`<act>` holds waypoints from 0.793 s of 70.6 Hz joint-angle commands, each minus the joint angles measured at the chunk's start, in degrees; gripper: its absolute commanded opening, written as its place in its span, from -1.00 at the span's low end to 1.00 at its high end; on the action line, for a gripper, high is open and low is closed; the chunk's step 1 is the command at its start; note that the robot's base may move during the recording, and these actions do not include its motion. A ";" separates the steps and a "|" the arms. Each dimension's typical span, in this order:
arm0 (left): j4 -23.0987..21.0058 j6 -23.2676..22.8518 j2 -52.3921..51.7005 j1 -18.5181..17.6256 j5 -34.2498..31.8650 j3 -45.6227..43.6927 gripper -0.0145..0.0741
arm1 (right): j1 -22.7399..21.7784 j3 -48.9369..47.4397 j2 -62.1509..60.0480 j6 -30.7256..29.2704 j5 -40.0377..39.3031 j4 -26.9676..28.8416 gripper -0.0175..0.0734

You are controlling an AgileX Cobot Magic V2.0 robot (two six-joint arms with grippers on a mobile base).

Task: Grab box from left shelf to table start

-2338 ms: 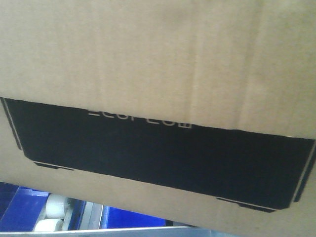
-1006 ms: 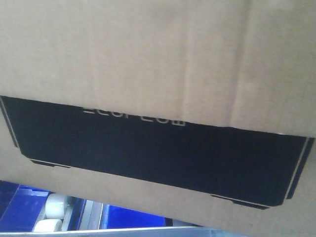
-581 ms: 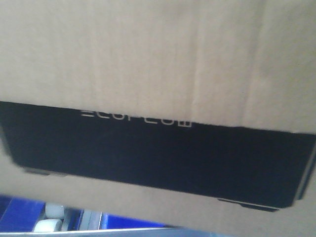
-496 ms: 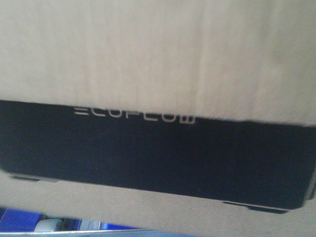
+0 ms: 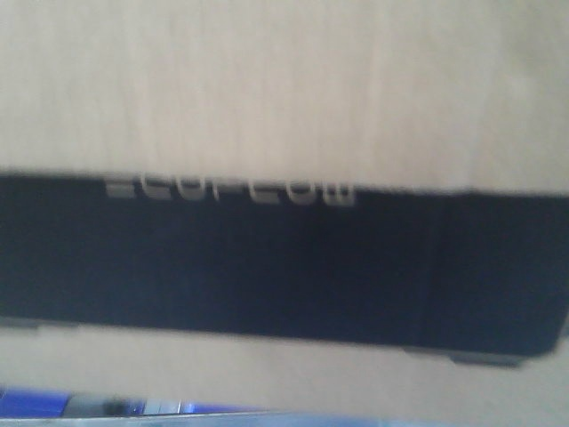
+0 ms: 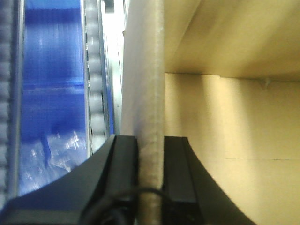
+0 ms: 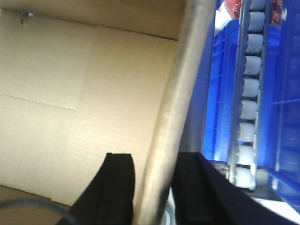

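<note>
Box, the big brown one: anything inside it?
Inside the box, only bare brown cardboard shows, no items. The rest lies outside the wrist views, so I cannot be sure.

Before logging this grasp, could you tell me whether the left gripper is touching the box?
Touching. The left wrist view shows the left gripper clamping the box wall, fingers against both sides.

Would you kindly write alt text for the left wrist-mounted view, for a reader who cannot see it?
The left gripper has its two black fingers closed on the upright cardboard wall of the box, one finger outside and one inside the open carton. Beside it, a rail of white rollers on the left shelf runs past a blue bin.
</note>
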 commanded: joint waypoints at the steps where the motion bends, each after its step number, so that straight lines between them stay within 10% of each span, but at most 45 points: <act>1: -9.07 -2.45 -2.36 -1.36 -7.55 1.06 -0.89 | 1.46 -2.46 -0.67 -2.07 -5.89 6.28 -0.48; 56: -9.83 -6.03 -22.01 -1.36 -2.45 8.57 -0.89 | 9.59 3.18 -12.52 -0.06 -7.96 3.29 -0.48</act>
